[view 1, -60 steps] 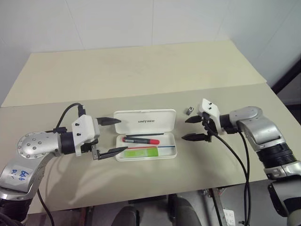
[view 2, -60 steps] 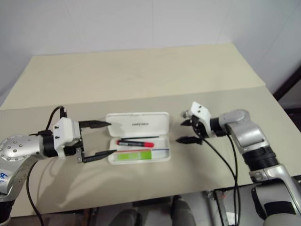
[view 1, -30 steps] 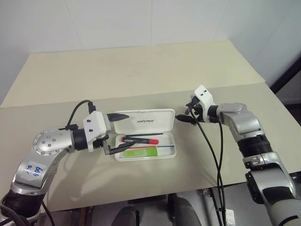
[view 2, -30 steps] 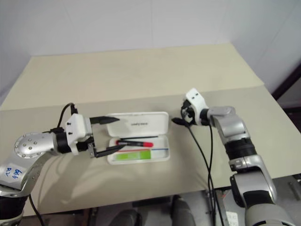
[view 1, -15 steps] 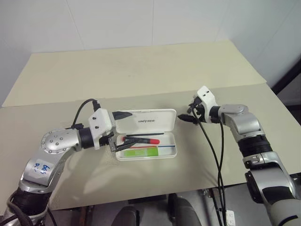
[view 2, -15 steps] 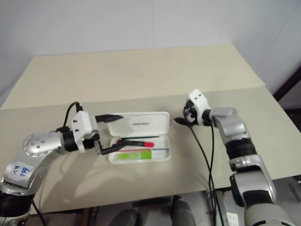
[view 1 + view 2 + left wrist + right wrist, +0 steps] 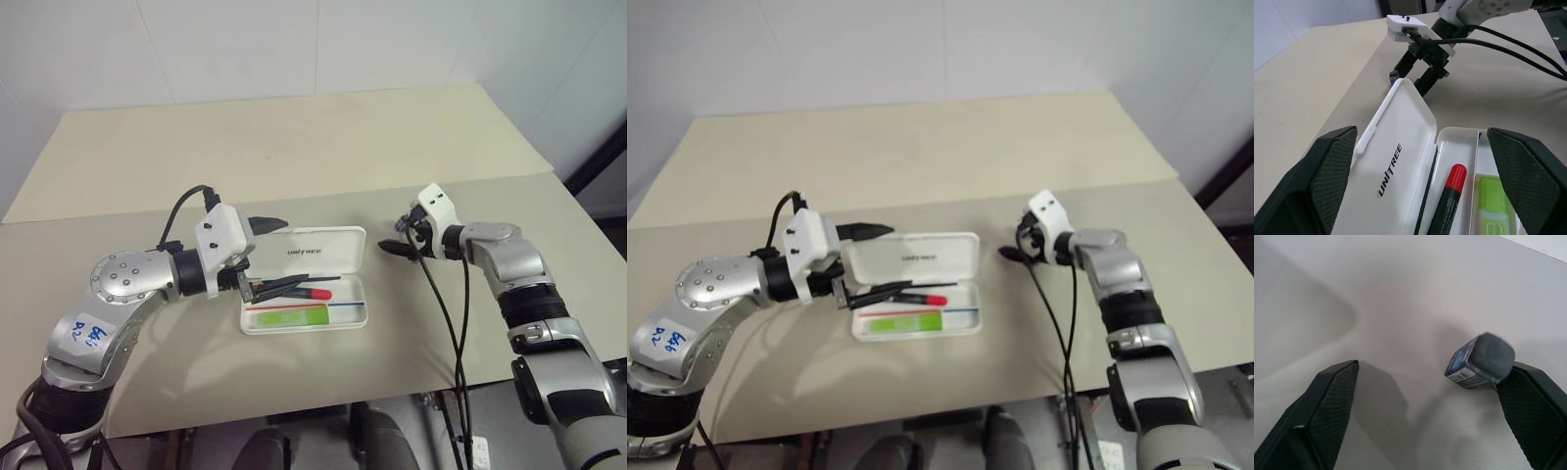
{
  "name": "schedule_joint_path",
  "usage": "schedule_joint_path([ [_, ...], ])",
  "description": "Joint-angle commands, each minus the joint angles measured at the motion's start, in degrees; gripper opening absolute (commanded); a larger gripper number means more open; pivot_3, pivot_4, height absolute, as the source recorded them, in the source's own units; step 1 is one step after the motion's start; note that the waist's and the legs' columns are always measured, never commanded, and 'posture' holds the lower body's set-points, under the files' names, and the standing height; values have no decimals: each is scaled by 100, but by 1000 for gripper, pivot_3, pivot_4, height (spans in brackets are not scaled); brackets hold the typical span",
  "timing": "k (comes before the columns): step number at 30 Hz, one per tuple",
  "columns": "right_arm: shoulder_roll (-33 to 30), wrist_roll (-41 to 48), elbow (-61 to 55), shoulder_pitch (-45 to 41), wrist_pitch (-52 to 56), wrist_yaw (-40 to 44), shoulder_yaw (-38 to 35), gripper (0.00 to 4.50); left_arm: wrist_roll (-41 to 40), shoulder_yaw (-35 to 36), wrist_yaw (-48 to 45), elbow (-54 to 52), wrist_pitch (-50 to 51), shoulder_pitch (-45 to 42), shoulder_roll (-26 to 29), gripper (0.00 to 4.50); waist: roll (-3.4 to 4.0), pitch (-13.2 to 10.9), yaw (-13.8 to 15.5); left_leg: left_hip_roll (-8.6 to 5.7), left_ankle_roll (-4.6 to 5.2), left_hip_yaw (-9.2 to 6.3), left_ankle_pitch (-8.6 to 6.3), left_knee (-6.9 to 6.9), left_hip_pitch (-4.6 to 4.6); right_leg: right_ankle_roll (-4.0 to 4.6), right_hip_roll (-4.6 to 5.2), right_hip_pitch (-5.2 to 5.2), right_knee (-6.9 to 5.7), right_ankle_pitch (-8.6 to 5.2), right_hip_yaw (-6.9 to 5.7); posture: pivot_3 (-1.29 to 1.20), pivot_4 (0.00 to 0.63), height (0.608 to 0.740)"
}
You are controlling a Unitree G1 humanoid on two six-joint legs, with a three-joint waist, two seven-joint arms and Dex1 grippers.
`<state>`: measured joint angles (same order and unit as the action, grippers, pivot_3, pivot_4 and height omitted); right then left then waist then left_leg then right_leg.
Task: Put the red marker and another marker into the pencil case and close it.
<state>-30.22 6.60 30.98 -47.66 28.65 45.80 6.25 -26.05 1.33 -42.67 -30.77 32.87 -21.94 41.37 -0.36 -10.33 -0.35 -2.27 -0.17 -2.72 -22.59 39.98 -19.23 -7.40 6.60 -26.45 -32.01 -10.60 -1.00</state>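
The white pencil case [image 7: 305, 328] lies open on the table, its lid [image 7: 313, 250] laid back with the dark lettering up. In its tray lie the red marker [image 7: 299, 292] and the flat lime-green block [image 7: 289, 316], side by side. My left gripper [image 7: 291, 253] is open at the case's left end, one finger above the lid's left corner and the other low over the tray beside the red marker [image 7: 1447, 196]. My right gripper [image 7: 394, 236] stands open just off the lid's right end, apart from it.
A small grey-black block in a printed sleeve lies on the table by one finger of the right gripper. A paler board [image 7: 294, 147] covers the back half of the table. The table's front edge [image 7: 294, 401] runs close below the case.
My left gripper has moved right and up, from beside the case to over its left end. The right gripper has drifted slightly right, away from the lid. The case is still open.
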Motion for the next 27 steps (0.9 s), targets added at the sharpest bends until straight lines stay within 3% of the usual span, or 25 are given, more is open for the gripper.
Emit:
schedule_joint_path([
  [1,81,25,-86,23,-48,-129,-168,4494,-62,169,-30,-160,-39,-27,74,4500,0,0,-4,0,0,0,0,0,0,0,0,0,0,0,0,0,150,740],
  [17,625,39,122,-86,-34,-1075,-588,4494,-24,210,-29,-209,-74,190,78,4500,0,0,-122,0,-3,0,2,2,2,1,0,0,-4,3,4,0,150,740],
  [27,744,49,-53,54,23,-1154,-579,1054,-23,217,-15,-200,-76,181,75,4500,1,0,-128,1,-3,1,2,2,2,1,-1,0,-4,3,6,0,150,740],
])
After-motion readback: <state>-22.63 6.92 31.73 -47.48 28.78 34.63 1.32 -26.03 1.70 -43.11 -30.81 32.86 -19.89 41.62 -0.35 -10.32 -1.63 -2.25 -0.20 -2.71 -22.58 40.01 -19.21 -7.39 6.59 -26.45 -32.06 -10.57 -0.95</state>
